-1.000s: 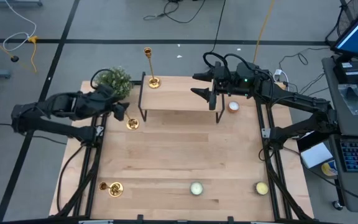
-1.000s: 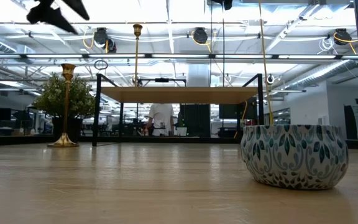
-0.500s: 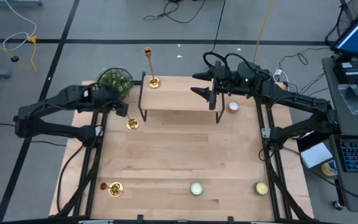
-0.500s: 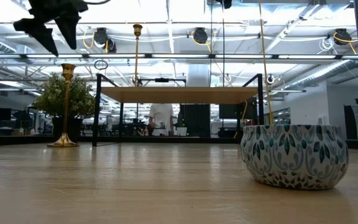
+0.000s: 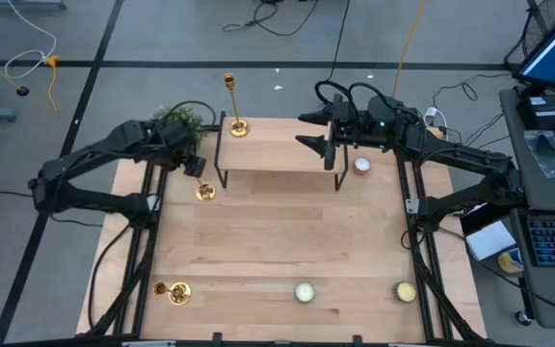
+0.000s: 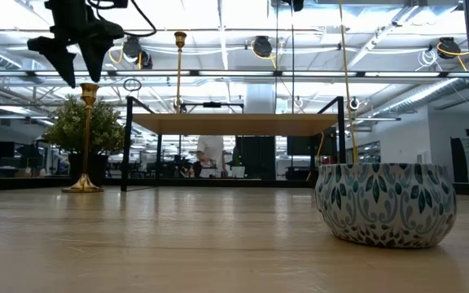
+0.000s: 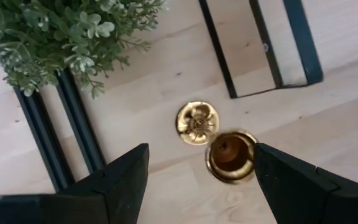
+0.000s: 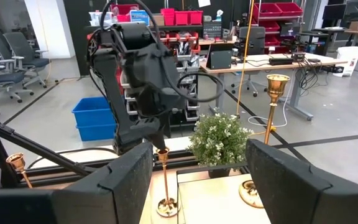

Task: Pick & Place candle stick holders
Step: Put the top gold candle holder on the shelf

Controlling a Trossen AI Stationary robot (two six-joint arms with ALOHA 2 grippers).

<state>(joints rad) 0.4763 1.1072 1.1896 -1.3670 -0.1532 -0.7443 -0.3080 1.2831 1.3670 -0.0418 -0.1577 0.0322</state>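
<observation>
Three brass candlestick holders show. A short one (image 5: 205,192) stands on its base left of the shelf; it also shows in the low view (image 6: 87,138). A tall one (image 5: 236,124) stands on the shelf's far left corner. A third (image 5: 176,292) stands at the near left. My left gripper (image 5: 194,167) is open and points down, just above the short holder's cup (image 7: 230,155), touching nothing. Its fingertips show in the low view (image 6: 82,75). My right gripper (image 5: 308,131) is open and empty over the shelf's right end.
A wooden shelf on black legs (image 5: 277,150) stands at the far middle. A green plant (image 5: 178,121) stands at the far left beside my left arm. Tealights (image 5: 362,165) lie at the near edge (image 5: 303,291), (image 5: 406,291) and by the shelf. A patterned bowl (image 6: 385,203) stands near the low camera.
My left gripper has swung a little toward the table's far and right side, tipped over so that it points down, and come down over the short holder's top. It has stayed open. The holders have not moved.
</observation>
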